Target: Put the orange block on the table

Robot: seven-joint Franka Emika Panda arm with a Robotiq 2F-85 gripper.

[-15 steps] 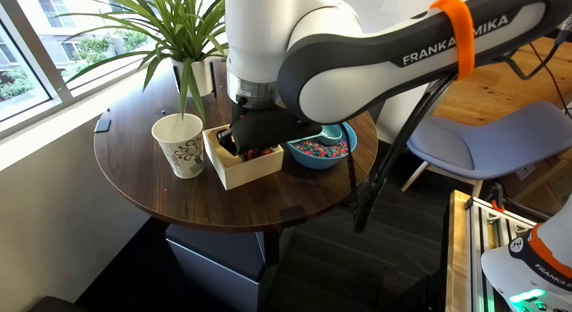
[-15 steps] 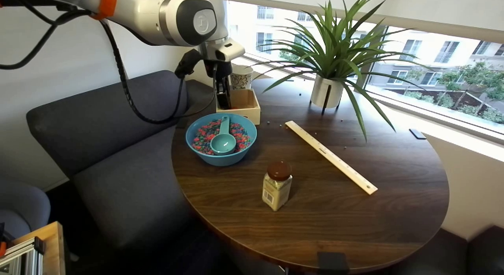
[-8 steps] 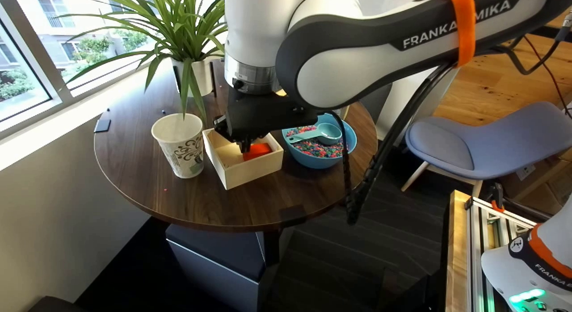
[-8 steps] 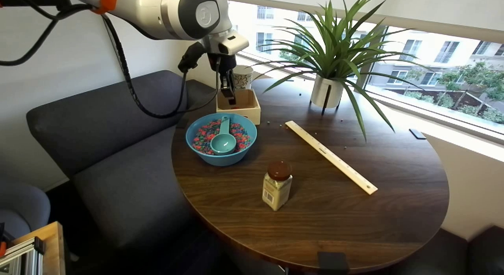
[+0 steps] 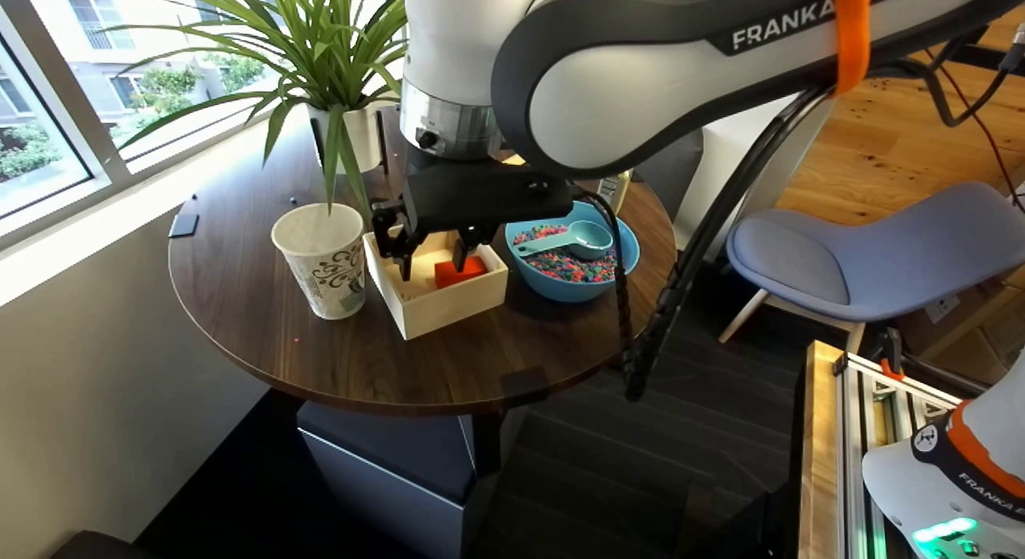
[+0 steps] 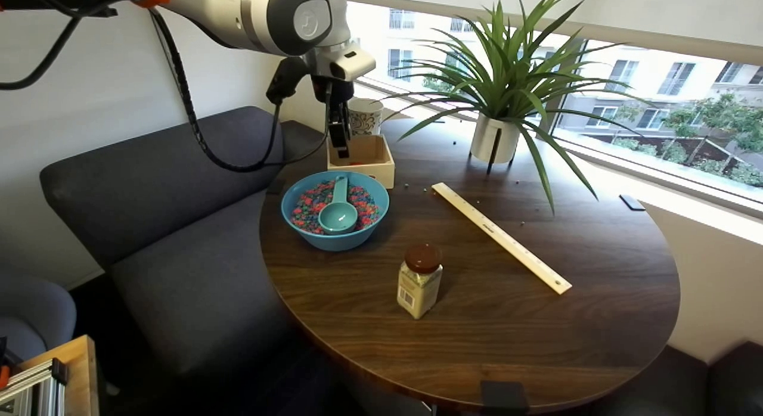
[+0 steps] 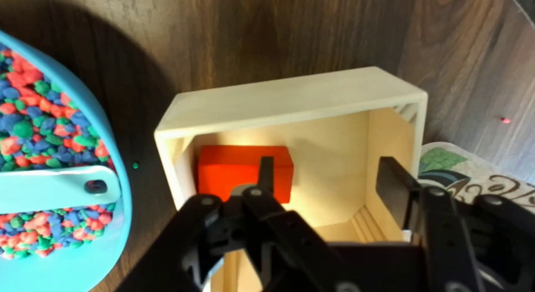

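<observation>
Lying inside the wooden box (image 7: 288, 101), the orange block (image 7: 234, 170) seemingly awaits both gripping and transfer to the round table (image 6: 477, 267) outside it, the empty Robotiq gripper (image 5: 432, 271) spread above.

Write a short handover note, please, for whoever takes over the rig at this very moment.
Black gripper: jaws open, holding nothing, over the open-topped cream wooden box.
Where things are: the orange-red rectangular block lies inside that box, at the side nearer the round blue bowl; box and bowl stand on the round dark brown wood-grain table.
Done: nothing placed yet; the block is not gripped.
Left: grip the block, lift it clear of the box, set it on the table. In the wrist view one jaw overlaps the block, so shifting toward the bowl first may help.
</observation>
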